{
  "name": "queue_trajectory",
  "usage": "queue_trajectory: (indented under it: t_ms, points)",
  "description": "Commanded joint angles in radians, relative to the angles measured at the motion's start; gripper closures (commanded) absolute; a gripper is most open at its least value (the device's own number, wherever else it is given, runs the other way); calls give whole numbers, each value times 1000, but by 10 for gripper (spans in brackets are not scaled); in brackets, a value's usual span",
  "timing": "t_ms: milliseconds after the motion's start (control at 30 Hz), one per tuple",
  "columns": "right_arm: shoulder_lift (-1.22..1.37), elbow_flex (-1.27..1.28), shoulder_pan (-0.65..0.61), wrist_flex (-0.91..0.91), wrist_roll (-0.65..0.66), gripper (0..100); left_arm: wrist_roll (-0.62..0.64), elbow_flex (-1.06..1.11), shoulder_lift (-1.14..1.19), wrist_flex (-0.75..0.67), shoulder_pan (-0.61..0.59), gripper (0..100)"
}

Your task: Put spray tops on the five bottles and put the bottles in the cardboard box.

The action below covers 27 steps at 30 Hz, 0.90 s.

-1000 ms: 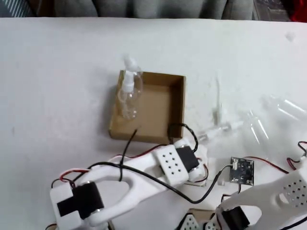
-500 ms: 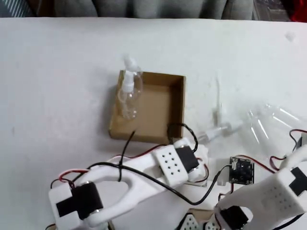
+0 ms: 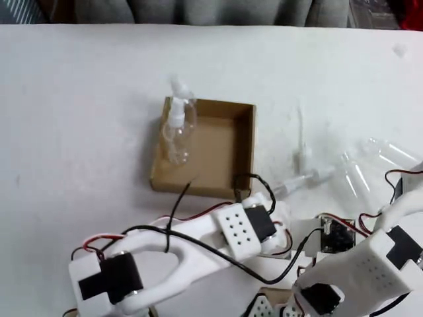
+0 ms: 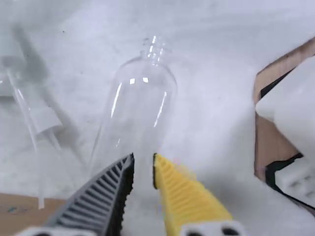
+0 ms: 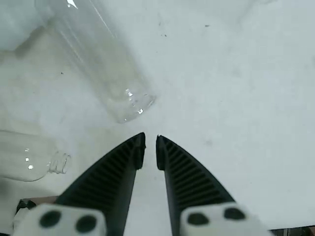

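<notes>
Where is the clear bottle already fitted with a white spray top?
High view: the clear capped bottle lies in the brown cardboard box, against its left wall, spray top over the far rim.

Just ahead of the left claw (image 4: 142,164), with one ribbed finger in matt grey plastic and the other in brighter yellow plastic, lies a bottle (image 4: 140,105) of clear, smooth plastic that throws sharp white glints, on a table (image 4: 221,59) that looks matt white and faintly speckled. Beside that claw the cardboard box (image 4: 263,142) shows plain brown card, dull and unglossed, with a raw cut edge. At the right claw (image 5: 150,142) both ribbed fingers are matt black plastic, and the second bottle (image 5: 96,59) just past their tips is the same glossy see-through plastic.
</notes>
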Motion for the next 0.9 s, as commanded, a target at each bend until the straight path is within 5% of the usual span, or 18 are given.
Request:
queue_trajectory:
  t_ms: [0, 567, 700, 867]
  points:
    - [-48, -20, -13, 2, -12, 984, 12, -12, -50, -25, 1, 819]
    - [-45, -18, 5, -21, -12, 984, -158, 40, -51, 123, 84, 818]
    - [-44, -18, 8, -22, -9, 984, -264, 109, -51, 121, 102, 909]
    - [2, -20, 10, -47, -12, 984, -305, 146, -51, 121, 130, 910]
